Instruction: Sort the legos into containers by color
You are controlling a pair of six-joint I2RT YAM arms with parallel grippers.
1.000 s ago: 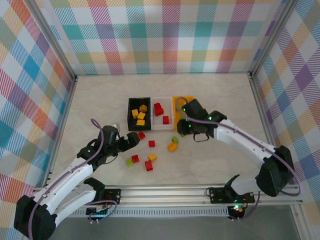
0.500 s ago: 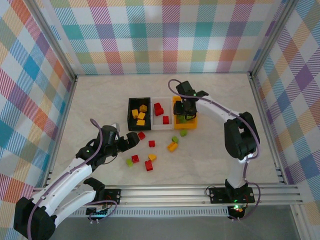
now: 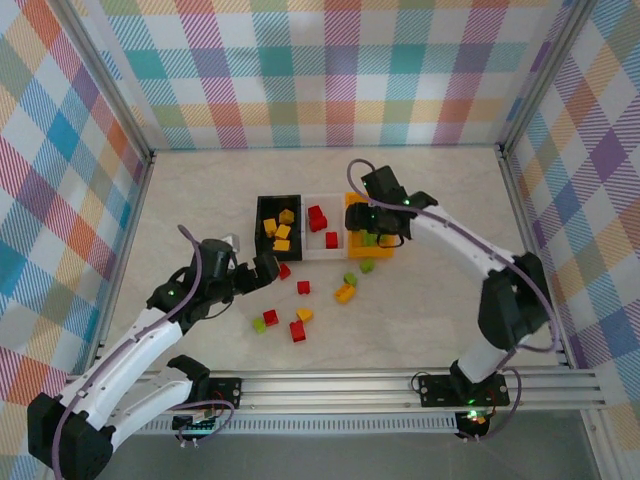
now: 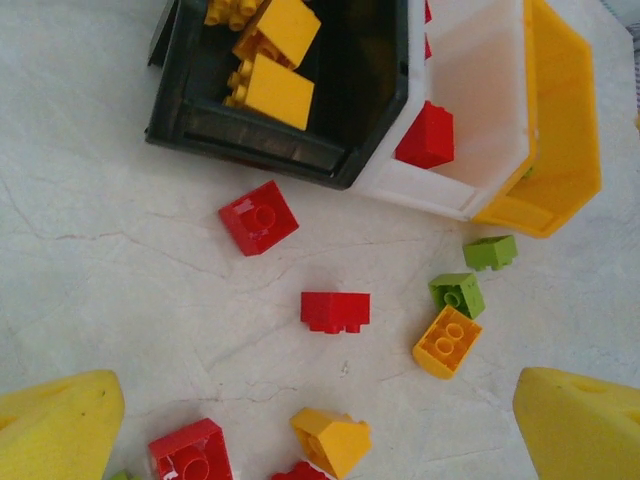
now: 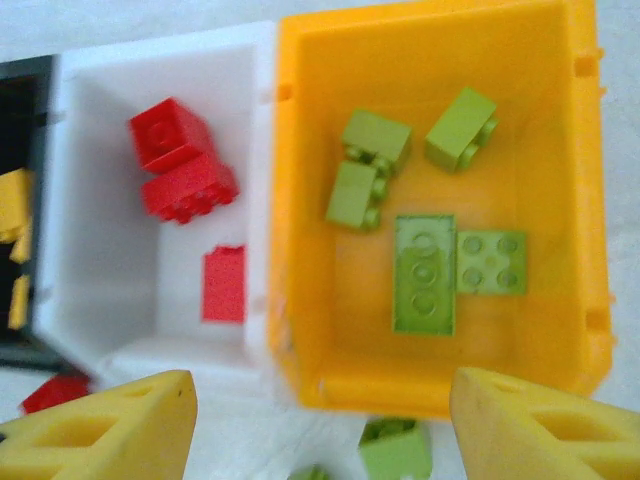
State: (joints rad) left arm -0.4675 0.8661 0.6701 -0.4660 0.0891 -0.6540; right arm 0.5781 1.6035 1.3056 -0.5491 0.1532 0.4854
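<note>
Three containers stand side by side: a black bin [image 3: 259,228] with yellow legos [image 4: 275,90], a white bin [image 5: 100,290] with red legos [image 5: 185,175], and an orange bin [image 5: 300,300] with several green legos [image 5: 425,270]. My right gripper [image 5: 325,430] hovers over the orange bin's near wall [image 3: 385,250], open and empty. Loose red [image 4: 335,311], green [image 4: 457,294] and orange [image 4: 447,341] legos lie on the table in front of the bins. My left gripper [image 4: 320,430] hangs open above them, close to a red brick [image 4: 332,440], holding nothing.
More loose bricks lie nearer the arms: a red one [image 3: 297,331], a green one [image 3: 259,324] and a red one [image 3: 283,270] by the black bin. A green brick [image 5: 397,450] sits just outside the orange bin. Metal frame rails and checkered walls enclose the table.
My right gripper has moved from the table in front of the orange bin to above it, and its jaws have opened. My left gripper has risen slightly.
</note>
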